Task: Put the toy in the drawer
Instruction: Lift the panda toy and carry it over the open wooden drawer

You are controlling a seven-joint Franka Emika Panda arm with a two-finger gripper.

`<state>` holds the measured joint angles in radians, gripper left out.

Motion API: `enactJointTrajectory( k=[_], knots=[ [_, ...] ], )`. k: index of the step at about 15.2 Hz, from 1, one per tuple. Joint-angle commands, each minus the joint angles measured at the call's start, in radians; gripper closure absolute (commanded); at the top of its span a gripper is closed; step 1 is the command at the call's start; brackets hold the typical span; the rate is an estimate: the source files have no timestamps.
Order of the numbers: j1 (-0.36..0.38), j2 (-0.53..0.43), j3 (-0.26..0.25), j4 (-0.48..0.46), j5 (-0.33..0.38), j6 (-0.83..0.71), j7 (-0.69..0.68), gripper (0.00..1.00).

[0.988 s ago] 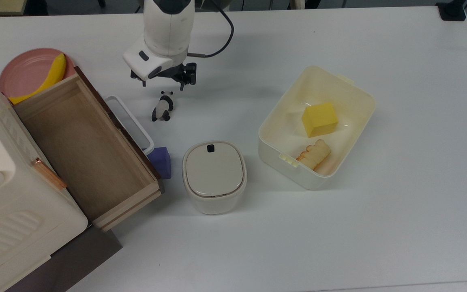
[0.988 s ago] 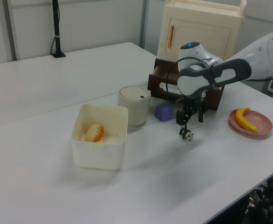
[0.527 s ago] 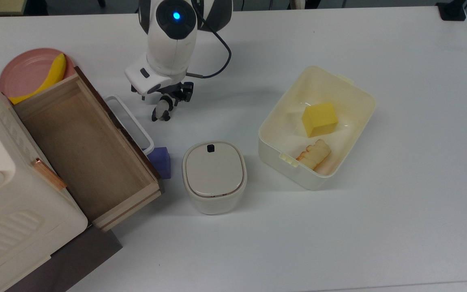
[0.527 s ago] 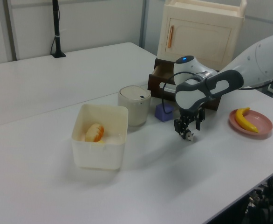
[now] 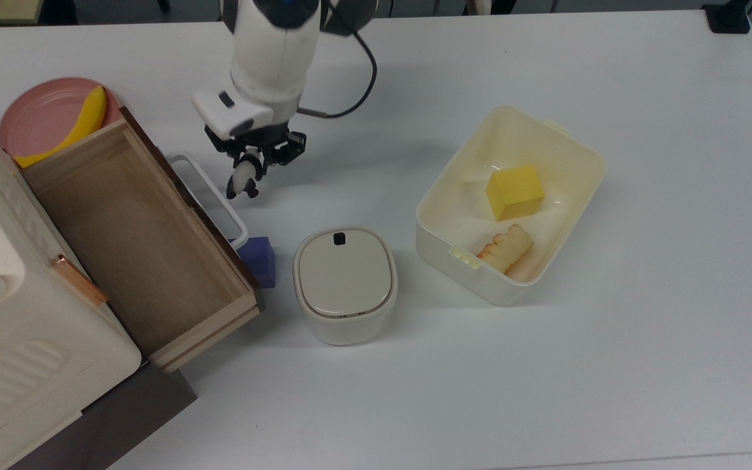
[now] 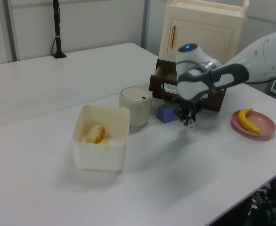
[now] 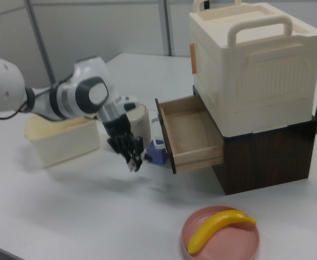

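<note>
tool: the tool point(image 5: 250, 158) is closed on the toy point(image 5: 241, 180), gripping its upper end; the rest of the figurine hangs out below the fingers. in the right view the tool point(image 7: 130, 153) carries it clear above the worktop point(image 5: 546, 365).
toy: a tiny black-and-white panda, held in the air off the worktop, near the worktop's far edge in the top view and just beside the white loop handle point(image 5: 209, 196) of the drawer.
toy's axis: its long axis runs roughly in line with the fingers, black legs at the lower, free end; in the top view it points toward the near edge, slightly toward the top view's left.
drawer: the drawer point(image 5: 134, 241) stands pulled out, light wood inside, dark front panel facing the tool; its inside looks bare.
key relation: the drawer opening lies to the top view's left of the toy, past the dark front panel and the handle. i judge the carry must go leftward over that panel at a height that clears its rim before any release.
risk: the toy is small and held by one end, so it may swing or slip.
nearby: purple block point(image 5: 259, 261) and lidded cream container point(image 5: 344, 284) sit nearer the front edge, away from the direct path.
</note>
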<state>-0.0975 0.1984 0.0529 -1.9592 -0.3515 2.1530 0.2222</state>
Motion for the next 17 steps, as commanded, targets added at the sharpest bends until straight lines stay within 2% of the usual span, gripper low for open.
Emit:
enactJointTrajectory(
  k=[1, 4, 6, 8, 10, 12, 17],
  knots=[
    [0.016, -0.033, -0.001, 0.194, 0.145, -0.158, -0.074, 1.0],
    [0.009, -0.031, -0.013, 0.337, 0.284, -0.267, -0.168, 1.0],
    [-0.001, -0.031, -0.021, 0.365, 0.321, -0.26, -0.164, 1.0],
    [-0.004, -0.028, -0.073, 0.365, 0.354, -0.179, -0.161, 1.0],
    [-0.03, -0.014, -0.1, 0.355, 0.358, -0.037, -0.158, 1.0],
    [-0.053, 0.027, -0.126, 0.356, 0.356, 0.036, -0.158, 1.0],
    [-0.082, 0.119, -0.13, 0.358, 0.336, 0.108, -0.162, 1.0]
  ],
)
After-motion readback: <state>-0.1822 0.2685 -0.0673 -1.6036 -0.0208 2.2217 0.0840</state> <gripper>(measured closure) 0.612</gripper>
